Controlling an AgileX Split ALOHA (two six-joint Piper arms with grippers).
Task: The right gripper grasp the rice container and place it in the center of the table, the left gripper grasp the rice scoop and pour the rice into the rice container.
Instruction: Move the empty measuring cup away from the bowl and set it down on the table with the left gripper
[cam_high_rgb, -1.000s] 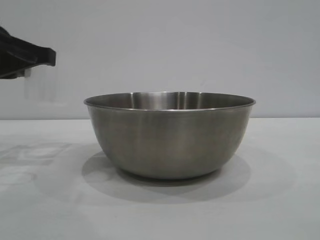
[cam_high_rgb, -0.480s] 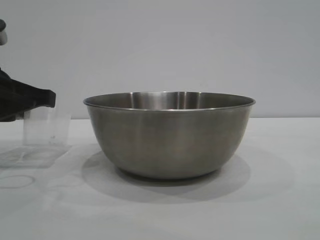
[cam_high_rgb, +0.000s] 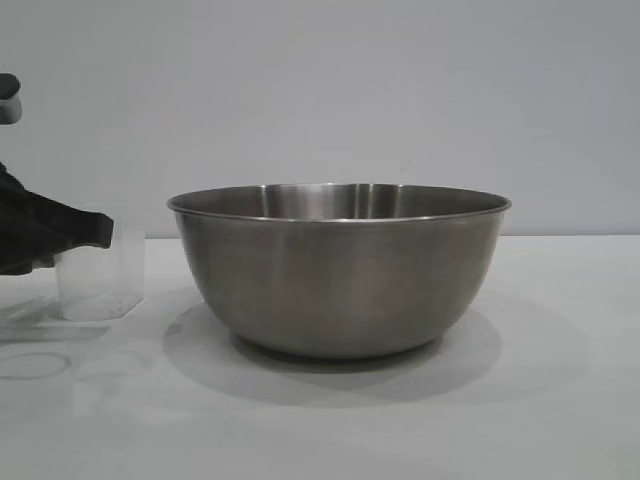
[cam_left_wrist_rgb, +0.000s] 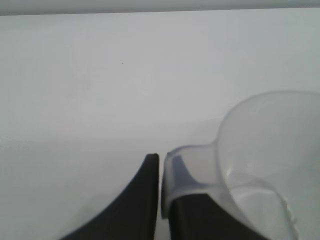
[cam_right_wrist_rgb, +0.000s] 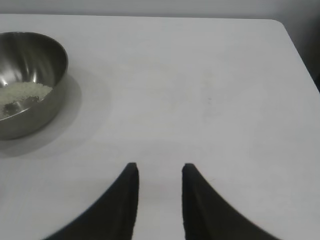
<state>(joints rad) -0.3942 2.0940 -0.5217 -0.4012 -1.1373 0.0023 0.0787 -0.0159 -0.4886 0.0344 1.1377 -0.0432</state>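
Small translucent plastic rice scoop (cam_high_rgb: 100, 276) upright on table left of big steel bowl (cam_high_rgb: 340, 270); handle pinched in left gripper (cam_left_wrist_rgb: 161, 165); right gripper (cam_right_wrist_rgb: 159, 172) parked apart, jaws open, empty.

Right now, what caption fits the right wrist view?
Right gripper open over the bare table, away from the bowl holding rice.

A bare test bench: plain white table (cam_high_rgb: 560, 420) against a blank grey wall (cam_high_rgb: 400, 90).
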